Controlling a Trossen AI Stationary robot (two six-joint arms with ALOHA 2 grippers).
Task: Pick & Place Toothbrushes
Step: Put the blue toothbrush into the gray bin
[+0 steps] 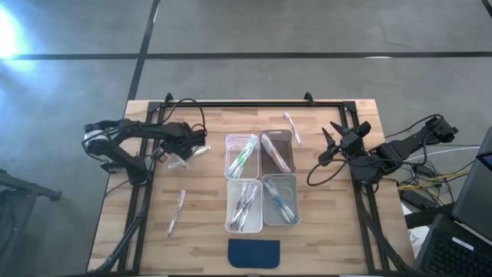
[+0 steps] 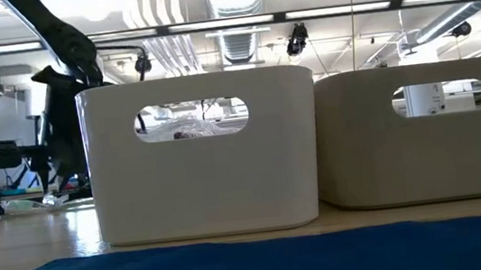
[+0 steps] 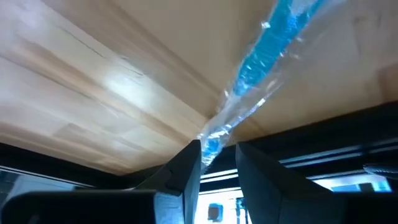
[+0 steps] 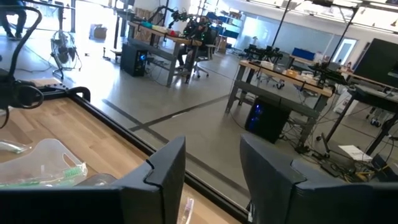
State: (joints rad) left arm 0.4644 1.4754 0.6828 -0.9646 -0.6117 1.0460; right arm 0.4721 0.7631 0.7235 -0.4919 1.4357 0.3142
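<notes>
Bins: we count four clear bins (image 1: 260,181) mid-table, toothbrushes inside each.
Loose toothbrushes: two lie on the table (image 1: 207,238); one (image 1: 176,212) near its left edge, one (image 1: 292,128) near its far edge.
Left gripper (image 3: 217,155): we see it pinching a blue wrapped toothbrush (image 3: 273,43), visible in its wrist view.
Right gripper (image 4: 211,165): open, empty, raised near the table's right edge.

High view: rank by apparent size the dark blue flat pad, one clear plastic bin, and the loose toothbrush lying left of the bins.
1. Clear plastic bin; the dark blue flat pad looks similar, so unsure.
2. Loose toothbrush, clearly smallest.
</notes>
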